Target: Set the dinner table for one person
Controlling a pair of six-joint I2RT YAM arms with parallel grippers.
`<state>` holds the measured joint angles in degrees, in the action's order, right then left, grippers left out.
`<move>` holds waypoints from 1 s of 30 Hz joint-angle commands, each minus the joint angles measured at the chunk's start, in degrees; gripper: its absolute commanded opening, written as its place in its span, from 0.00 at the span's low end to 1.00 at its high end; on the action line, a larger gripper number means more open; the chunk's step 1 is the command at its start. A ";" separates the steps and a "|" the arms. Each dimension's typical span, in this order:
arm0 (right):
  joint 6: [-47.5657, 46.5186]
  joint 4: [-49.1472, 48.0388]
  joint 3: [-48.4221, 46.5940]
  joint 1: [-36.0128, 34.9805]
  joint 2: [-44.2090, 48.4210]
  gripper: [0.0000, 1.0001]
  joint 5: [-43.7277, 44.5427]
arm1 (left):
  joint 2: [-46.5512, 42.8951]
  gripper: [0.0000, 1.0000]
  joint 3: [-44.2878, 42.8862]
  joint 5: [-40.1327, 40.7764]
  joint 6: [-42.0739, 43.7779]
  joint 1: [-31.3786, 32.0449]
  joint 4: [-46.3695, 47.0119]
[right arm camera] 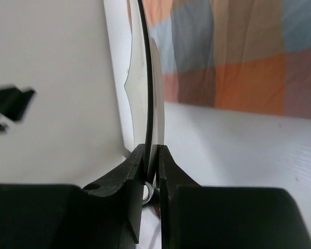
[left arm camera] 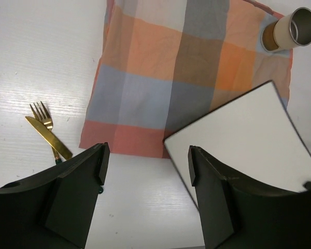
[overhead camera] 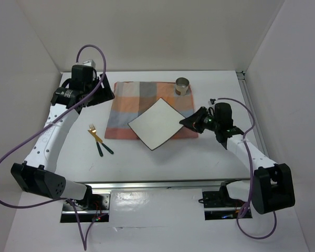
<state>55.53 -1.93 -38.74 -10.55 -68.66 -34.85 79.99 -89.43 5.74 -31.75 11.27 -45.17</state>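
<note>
Nothing can be read in any of the three views. The dinner table is plain, and the checked cloth, the white square plate and the metal cup carry no legible lettering, label, brand mark, number or sign.

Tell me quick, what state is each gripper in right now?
Left gripper: open, holding nothing.
Right gripper: shut on the edge of the white plate.
</note>
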 commanded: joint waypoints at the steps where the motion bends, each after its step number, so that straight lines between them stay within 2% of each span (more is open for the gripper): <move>1: 16.80 -19.06 -2.64 -2.10 0.91 0.00 6.18 | -1.59 0.79 -1.80 0.50 -0.42 -0.37 -1.06; 8: 23.21 -24.16 -6.08 -9.84 -6.82 0.00 23.76 | -2.11 0.79 -1.28 1.65 0.11 -0.37 -1.59; 11: 27.00 -30.92 -5.38 -12.91 -10.78 0.00 30.27 | -2.11 0.79 -0.75 1.04 0.11 -0.37 -1.59; 13: 27.53 -37.65 -5.38 -14.23 -14.37 0.00 33.77 | -2.11 0.79 -0.75 1.03 0.11 -0.37 -1.59; 16: 27.44 -42.69 -5.38 -15.99 -17.54 0.00 37.91 | -2.64 0.79 -0.22 1.03 0.63 -0.37 -2.21; 22: 28.76 -48.06 -4.85 -17.05 -20.45 0.00 42.58 | -3.78 0.79 1.71 2.08 1.78 -0.37 -2.21; 30: 30.61 -52.20 -6.26 -17.05 -26.34 0.00 43.82 | -3.78 0.79 1.71 1.56 2.30 -0.37 -2.21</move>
<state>81.21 -36.12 -40.01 -27.14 -94.96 7.29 77.73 -87.74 7.22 -31.22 11.27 -47.81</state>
